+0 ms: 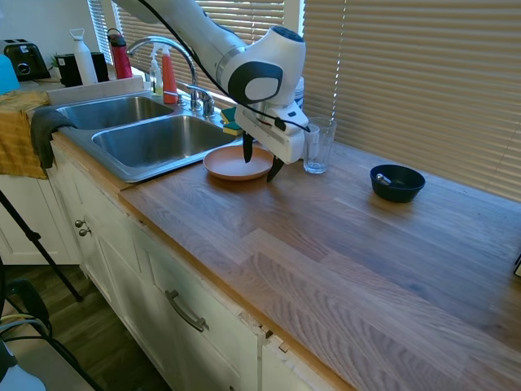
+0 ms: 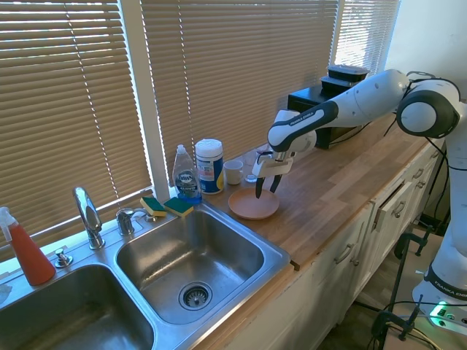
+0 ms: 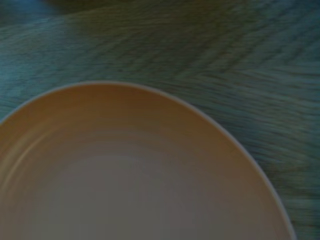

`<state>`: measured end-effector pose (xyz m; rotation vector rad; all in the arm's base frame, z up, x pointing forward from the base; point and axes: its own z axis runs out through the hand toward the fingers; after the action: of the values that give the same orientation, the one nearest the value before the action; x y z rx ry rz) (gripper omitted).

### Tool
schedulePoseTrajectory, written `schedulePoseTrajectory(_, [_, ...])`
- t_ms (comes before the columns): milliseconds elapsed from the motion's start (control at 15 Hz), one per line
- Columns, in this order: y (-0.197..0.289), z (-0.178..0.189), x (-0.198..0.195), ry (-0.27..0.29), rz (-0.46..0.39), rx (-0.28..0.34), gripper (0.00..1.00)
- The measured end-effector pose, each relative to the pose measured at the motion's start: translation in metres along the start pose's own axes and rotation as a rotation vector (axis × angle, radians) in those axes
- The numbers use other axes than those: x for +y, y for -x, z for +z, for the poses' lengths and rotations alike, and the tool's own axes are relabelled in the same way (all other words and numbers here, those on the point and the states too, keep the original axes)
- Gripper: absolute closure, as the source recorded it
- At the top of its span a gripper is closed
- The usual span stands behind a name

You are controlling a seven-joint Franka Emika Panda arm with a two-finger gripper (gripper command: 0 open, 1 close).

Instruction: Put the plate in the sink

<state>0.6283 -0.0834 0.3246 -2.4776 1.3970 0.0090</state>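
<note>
Gripper [image 1: 262,164] hangs spread, straddling the 3 o'clock rim of the round salmon-orange plate [image 1: 232,163], which sits on the wooden countertop [image 1: 342,244] just beside the stainless double-basin sink [image 1: 155,140], so it looks like pre-grasp: next up is pinching that rim.

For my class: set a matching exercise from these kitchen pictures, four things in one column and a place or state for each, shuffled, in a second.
Things
1. plate
2. dark bowl
3. drinking glass
4. gripper

Places or states
A. empty, standing on the counter beside the plate
B. open, fingers straddling the plate's rim
C. flat on the wooden counter, next to the sink
D. alone on the counter, far from the sink

Pairs: 1-C, 2-D, 3-A, 4-B
</note>
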Motion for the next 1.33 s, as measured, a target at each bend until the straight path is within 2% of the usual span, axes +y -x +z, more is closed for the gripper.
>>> schedulePoseTrajectory(667, [0.000,0.009,0.001,0.005,-0.007,-0.031,1.00])
schedulePoseTrajectory(1067, [-0.010,0.012,0.012,-0.019,-0.012,-0.062,1.00])
schedulePoseTrajectory(1333, [-0.015,0.010,0.017,-0.062,-0.027,-0.095,1.00])
